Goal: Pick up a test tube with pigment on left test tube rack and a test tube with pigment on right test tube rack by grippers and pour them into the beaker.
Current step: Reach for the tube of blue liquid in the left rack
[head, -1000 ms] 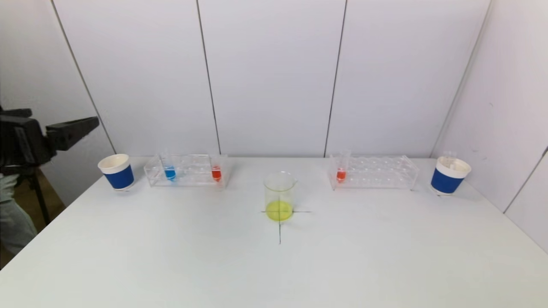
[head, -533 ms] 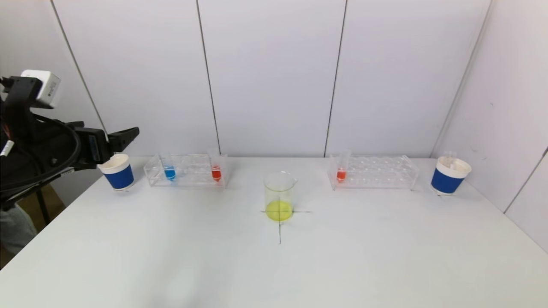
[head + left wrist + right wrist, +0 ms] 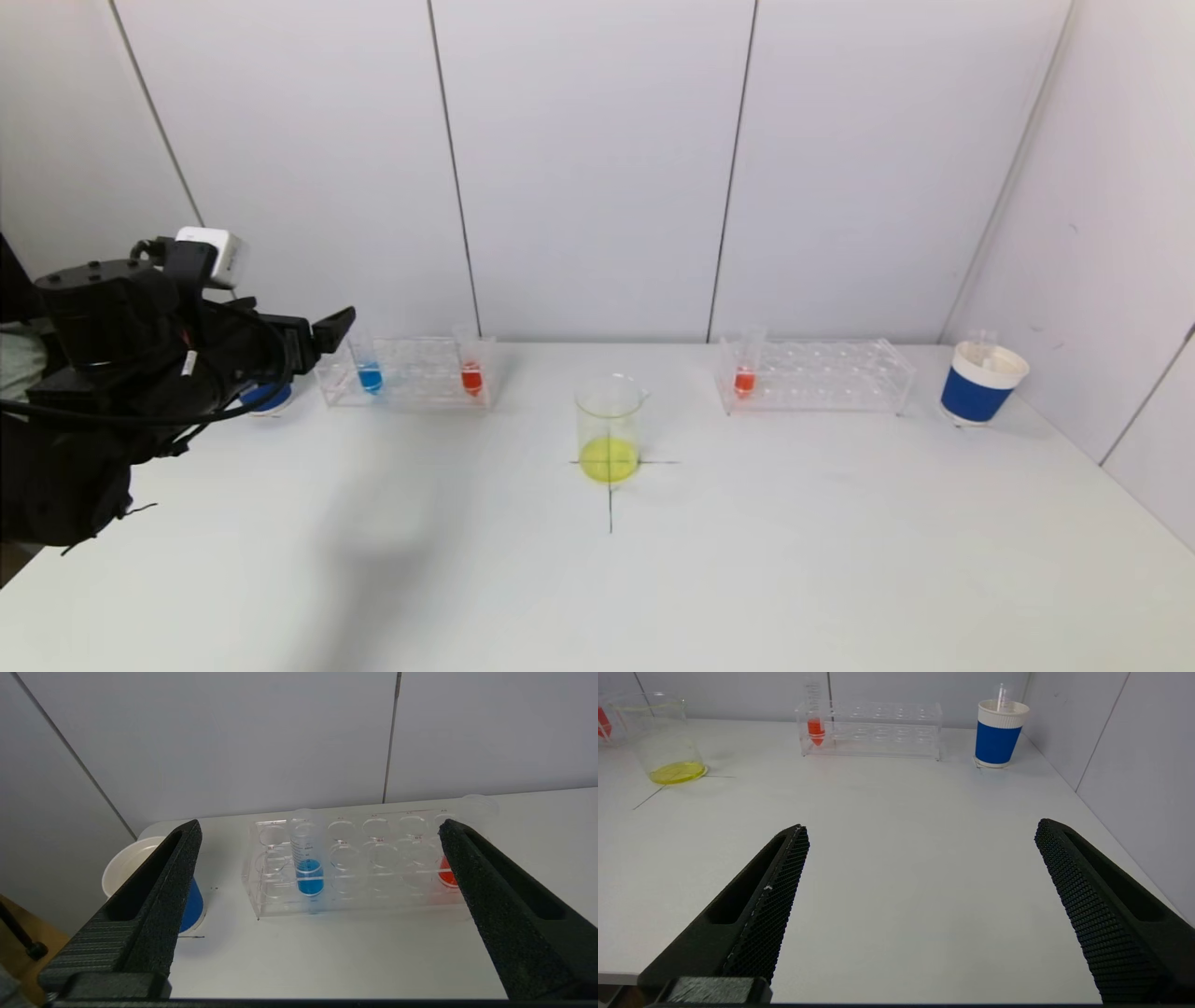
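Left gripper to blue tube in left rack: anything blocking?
Nothing visible. The open left gripper faces the blue tube in the left rack across bare table; the blue cup sits off to one side.

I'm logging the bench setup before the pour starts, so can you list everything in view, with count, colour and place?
table: 1, white, with a black cross marked under the beaker
beaker: 1, clear, yellow liquid at the bottom, table centre
left test tube rack: 1, clear, back left
blue tube: 1, blue pigment, near the left rack's left end
left red tube: 1, red pigment, at the left rack's right end
right test tube rack: 1, clear, back right
right red tube: 1, red pigment, at the right rack's left end
paper cups: 2, blue with white rims, far left and far right
left gripper: black, open, facing the left rack
right gripper: black, open, above bare table at the near right
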Controlling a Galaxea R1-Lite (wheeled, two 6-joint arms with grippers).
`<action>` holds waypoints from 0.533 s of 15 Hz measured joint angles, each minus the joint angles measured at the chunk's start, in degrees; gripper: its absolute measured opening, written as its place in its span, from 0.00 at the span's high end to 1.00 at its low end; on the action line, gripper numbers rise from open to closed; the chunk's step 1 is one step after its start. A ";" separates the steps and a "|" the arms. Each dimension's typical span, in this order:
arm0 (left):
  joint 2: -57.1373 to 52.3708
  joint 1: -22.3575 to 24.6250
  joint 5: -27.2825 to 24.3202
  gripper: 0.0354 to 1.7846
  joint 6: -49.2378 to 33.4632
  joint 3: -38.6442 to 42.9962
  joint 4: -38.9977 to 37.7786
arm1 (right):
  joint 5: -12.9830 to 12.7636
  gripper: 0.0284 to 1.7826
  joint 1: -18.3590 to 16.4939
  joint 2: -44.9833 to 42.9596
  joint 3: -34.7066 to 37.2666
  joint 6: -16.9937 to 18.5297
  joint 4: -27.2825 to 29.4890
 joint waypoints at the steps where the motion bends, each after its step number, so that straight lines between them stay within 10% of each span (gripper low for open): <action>1: 2.71 0.09 -0.09 0.01 0.11 0.20 -4.02 | 0.00 0.01 0.00 0.00 0.00 0.00 0.00; 8: 15.49 0.27 -0.66 0.01 -1.11 -0.46 -16.31 | 0.00 0.01 0.00 0.00 0.00 0.00 0.02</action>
